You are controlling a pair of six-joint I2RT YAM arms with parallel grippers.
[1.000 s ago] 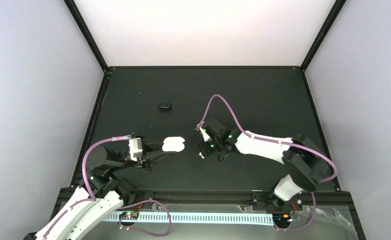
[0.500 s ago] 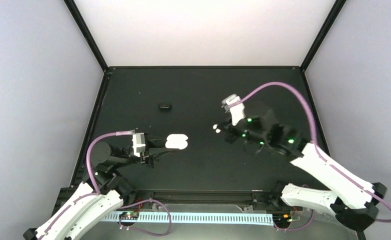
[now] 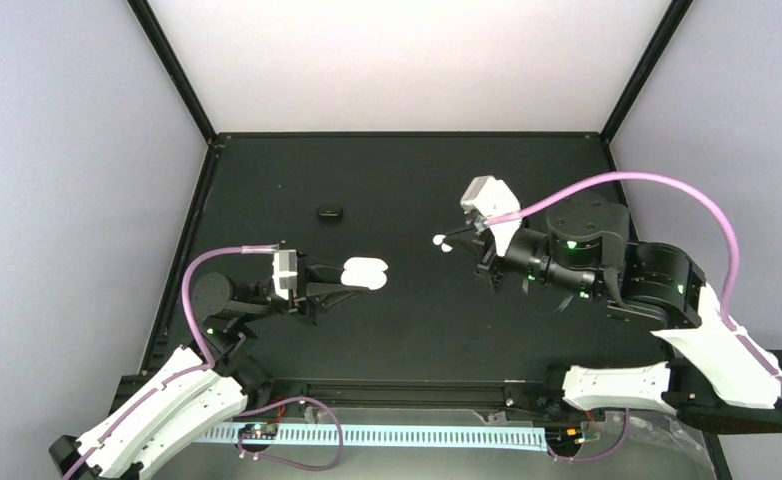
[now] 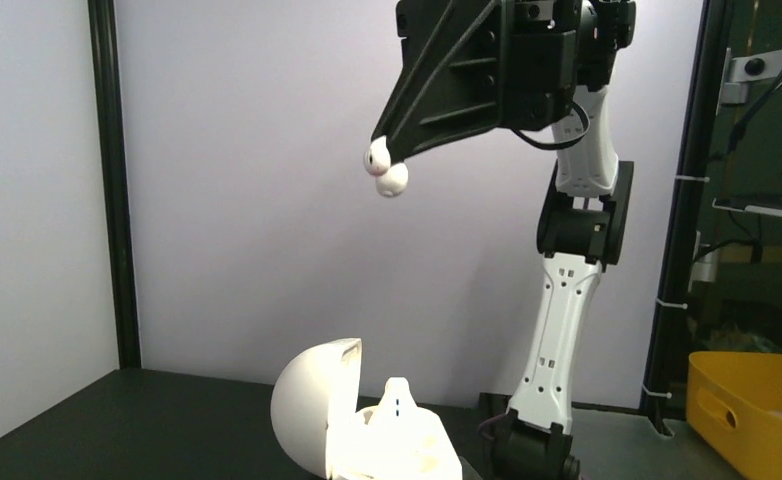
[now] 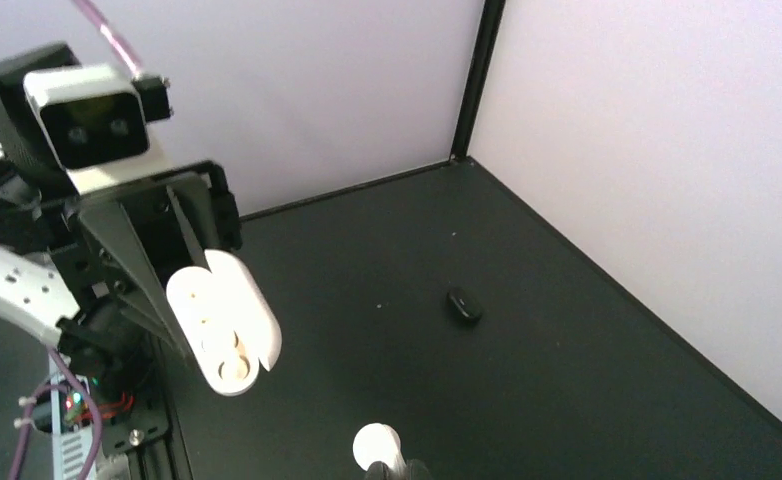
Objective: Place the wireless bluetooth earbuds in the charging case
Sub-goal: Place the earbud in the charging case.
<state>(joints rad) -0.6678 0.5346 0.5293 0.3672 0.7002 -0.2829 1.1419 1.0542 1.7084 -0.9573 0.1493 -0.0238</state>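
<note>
My left gripper point(image 3: 335, 288) is shut on the white charging case point(image 3: 365, 272) and holds it above the table with its lid point(image 4: 312, 410) open. One white earbud point(image 4: 397, 395) stands seated in the case. My right gripper point(image 3: 457, 243) is shut on the other earbud point(image 3: 440, 241), held in the air to the right of the case and apart from it. In the left wrist view that earbud point(image 4: 387, 172) hangs at the right fingertips, high above the case point(image 4: 382, 450). In the right wrist view the earbud point(image 5: 376, 444) sits at the bottom edge and the case point(image 5: 225, 320) at the left.
A small black oval object point(image 3: 329, 211) lies on the black table, far of the case; it also shows in the right wrist view point(image 5: 464, 306). Black frame posts stand at the table's corners. A yellow bin point(image 4: 757, 410) stands off the table.
My right arm has lifted and swung right and away, carrying the earbud. My left gripper has moved slightly right and away with the open case.
</note>
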